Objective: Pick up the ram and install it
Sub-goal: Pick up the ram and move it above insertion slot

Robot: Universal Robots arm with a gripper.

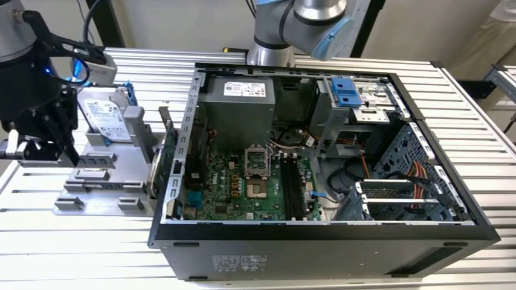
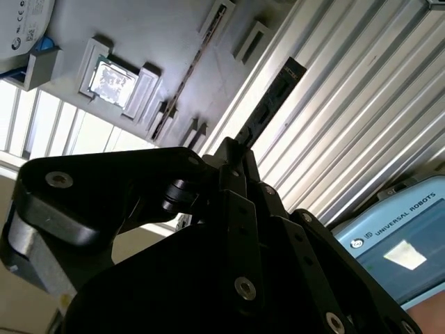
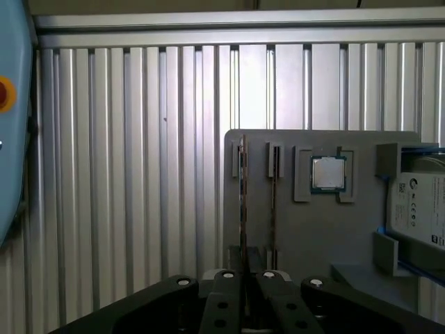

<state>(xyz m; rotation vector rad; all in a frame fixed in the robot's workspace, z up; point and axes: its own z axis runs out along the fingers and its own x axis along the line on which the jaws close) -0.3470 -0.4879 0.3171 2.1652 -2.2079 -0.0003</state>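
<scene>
**Where the ram point(image 3: 243, 202) is: pinched in the gripper point(image 3: 245, 275)**

Where the two black fingers point(image 3: 228, 282) meet, they stand narrow, closed on the ram near its middle. In the first wrist view the stick shows edge-on, a thin line running out from the fingertips. In the second wrist view it shows as a long dark bar reaching away from the gripper, seen against the ribbed metal table point(image 1: 96, 254).

Beneath it lies a grey tray point(image 3: 327, 236). A second thin stick point(image 3: 273, 202) stands in its holders just beside the held one, the square silver CPU point(image 3: 328, 172) sits in its own pocket further along, and the drive point(image 3: 421, 209) rests at the tray's end, touching a blue bracket.

In the exterior view the gripper hangs at about nine o'clock from the open case point(image 1: 322, 241) — over the tray's nine-o'clock edge, well apart from the green board point(image 1: 234, 187). The board's long dark slots point(image 1: 290, 187) run from twelve to six o'clock near the middle of the case.

A pale blue pendant point(image 3: 10, 174) lies on the table, apart from the tray.
</scene>
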